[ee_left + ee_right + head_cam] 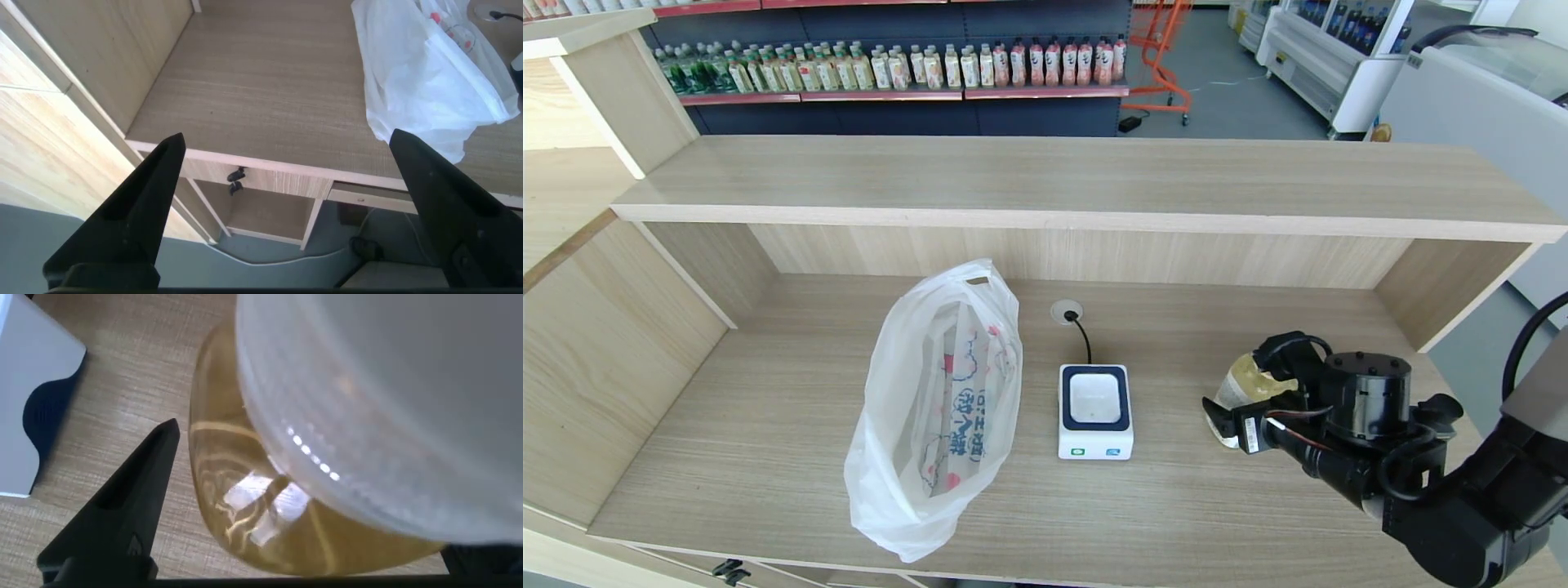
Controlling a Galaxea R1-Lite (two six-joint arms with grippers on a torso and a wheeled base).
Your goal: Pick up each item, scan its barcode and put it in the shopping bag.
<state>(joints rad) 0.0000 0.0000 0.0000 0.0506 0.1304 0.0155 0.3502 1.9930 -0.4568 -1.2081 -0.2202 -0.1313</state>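
Note:
A clear bottle [1243, 377] of yellowish drink with a white cap [392, 400] stands on the wooden counter [768, 425], right of the white barcode scanner [1095, 408]. My right gripper [1250, 390] is open around the bottle, one finger on each side. A sliver of counter shows between the near finger [122, 514] and the bottle's wall [237, 498]. The white plastic shopping bag [939, 400] lies open left of the scanner, with a printed packet inside. My left gripper [286, 155] hangs open with nothing in it, off the counter's front edge, near the bag's bottom [425, 82].
A raised wooden ledge [1054, 180] runs along the back, and side walls close in the counter left and right. The scanner's cable runs to a hole [1067, 311] behind it. Shelves of bottles and freezers stand far behind.

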